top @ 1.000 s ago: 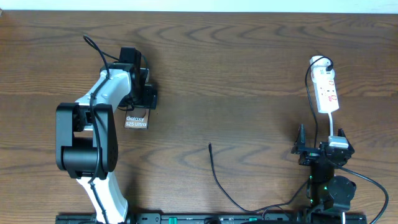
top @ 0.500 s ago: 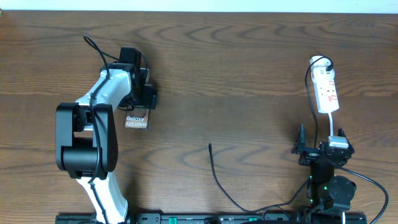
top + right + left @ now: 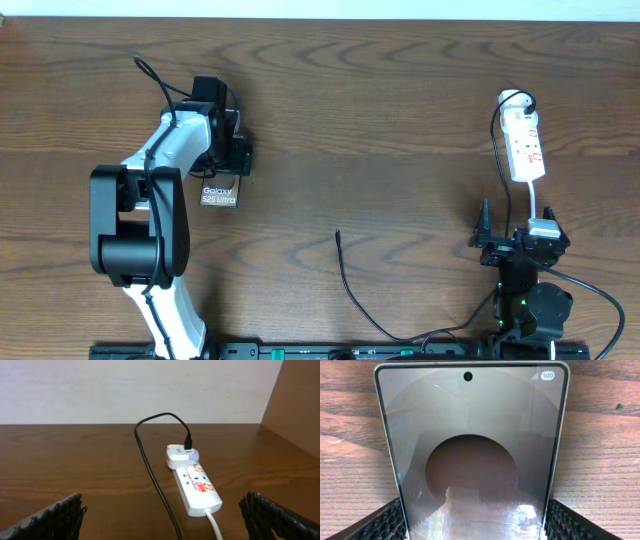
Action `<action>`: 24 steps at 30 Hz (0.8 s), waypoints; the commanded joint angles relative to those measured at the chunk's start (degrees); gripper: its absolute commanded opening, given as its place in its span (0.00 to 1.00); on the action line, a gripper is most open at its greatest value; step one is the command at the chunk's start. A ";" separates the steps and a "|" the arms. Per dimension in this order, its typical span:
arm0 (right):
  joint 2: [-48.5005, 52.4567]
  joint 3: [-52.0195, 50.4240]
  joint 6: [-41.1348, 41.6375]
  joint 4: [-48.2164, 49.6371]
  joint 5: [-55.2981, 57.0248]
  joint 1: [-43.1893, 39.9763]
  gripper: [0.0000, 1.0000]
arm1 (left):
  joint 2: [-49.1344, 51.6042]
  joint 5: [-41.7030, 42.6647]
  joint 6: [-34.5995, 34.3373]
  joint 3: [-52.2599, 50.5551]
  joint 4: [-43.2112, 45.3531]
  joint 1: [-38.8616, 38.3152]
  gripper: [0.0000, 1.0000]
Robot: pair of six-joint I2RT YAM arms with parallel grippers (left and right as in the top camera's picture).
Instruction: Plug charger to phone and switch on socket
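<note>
The phone (image 3: pixel 470 445) lies flat on the wooden table, its white lettering showing in the overhead view (image 3: pixel 219 195). My left gripper (image 3: pixel 475 527) has its pads against the phone's two long edges near its bottom end, shut on it (image 3: pixel 222 165). The charger's black cable lies loose, its plug tip (image 3: pixel 337 236) at mid-table, well to the right of the phone. The cable (image 3: pixel 150 467) runs up to a white adapter (image 3: pixel 179 455) in the socket (image 3: pixel 197 487), a white power strip at far right (image 3: pixel 526 145). My right gripper (image 3: pixel 515 240) stands open and empty (image 3: pixel 165 515) in front of the strip.
The strip's white lead (image 3: pixel 216 525) trails toward my right arm. A pale wall (image 3: pixel 140 390) backs the table and a wooden side panel (image 3: pixel 295 405) rises to the right of the strip. Bare wood lies between phone and plug tip.
</note>
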 commanded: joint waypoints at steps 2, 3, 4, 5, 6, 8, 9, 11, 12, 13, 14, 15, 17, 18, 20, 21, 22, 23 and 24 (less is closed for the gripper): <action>-0.37 -0.09 0.57 -0.26 0.26 -0.28 0.99 | 1.42 -2.23 0.55 -2.21 -0.39 0.11 0.79; -0.37 -0.09 0.57 -0.26 0.26 -0.28 0.99 | 1.42 -2.23 0.52 -2.21 -0.39 0.11 0.79; -0.37 -0.09 0.57 -0.26 0.26 -0.28 0.99 | 1.42 -2.23 0.52 -2.21 -0.39 0.11 0.79; -0.37 -0.09 0.57 -0.28 0.26 -0.28 0.99 | 1.42 -2.23 0.52 -2.21 -0.39 0.11 0.79; -0.37 -0.09 0.57 -0.26 0.26 -0.28 0.99 | 1.42 -2.23 0.55 -2.21 -0.39 0.09 0.79; -0.37 -0.09 0.57 -0.28 0.26 -0.28 0.99 | 1.42 -2.23 0.52 -2.21 -0.39 0.11 0.79; -0.37 -0.09 0.57 -0.26 0.26 -0.28 0.99 | 1.42 -2.23 0.52 -2.21 -0.39 0.11 0.79; -0.37 -0.09 0.57 -0.26 0.26 -0.28 0.99 | 1.42 -2.23 0.52 -2.21 -0.42 0.11 0.79; -0.39 -0.09 0.57 -0.26 0.26 -0.28 0.99 | 1.42 -2.23 0.52 -2.21 -0.42 0.11 0.79; -0.37 -0.09 0.57 -0.28 0.26 -0.28 0.99 | 1.42 -2.23 0.52 -2.21 -0.42 0.09 0.79; -0.37 -0.09 0.57 -0.28 0.26 -0.28 0.99 | 1.42 -2.23 0.52 -2.21 -0.42 0.11 0.79; -0.37 -0.09 0.57 -0.26 0.26 -0.28 0.99 | 1.42 -2.23 0.52 -2.21 -0.42 0.11 0.79; -0.37 -0.09 0.57 -0.26 0.26 -0.28 0.99 | 1.42 -2.23 0.52 -2.21 -0.42 0.11 0.79; -0.37 -0.09 0.57 -0.28 0.26 -0.28 0.99 | 1.42 -2.23 0.55 -2.21 -0.42 0.11 0.78; -0.37 -0.09 0.57 -0.26 0.26 -0.28 0.99 | 1.42 -2.23 0.55 -2.21 -0.42 0.11 0.77; -0.37 -0.09 0.57 -0.28 0.26 -0.28 0.99 | 1.42 -2.23 0.55 -2.21 -0.42 0.11 0.76; -0.37 -0.09 0.57 -0.26 0.26 -0.28 0.99 | 1.42 -2.23 0.52 -2.21 -0.42 0.11 0.75; -0.37 -0.09 0.57 -0.28 0.26 -0.28 0.99 | 1.42 -2.23 0.55 -2.21 -0.42 0.11 0.75; -0.37 -0.09 0.57 -0.28 0.26 -0.28 0.99 | 1.42 -2.23 0.52 -2.21 -0.42 0.11 0.75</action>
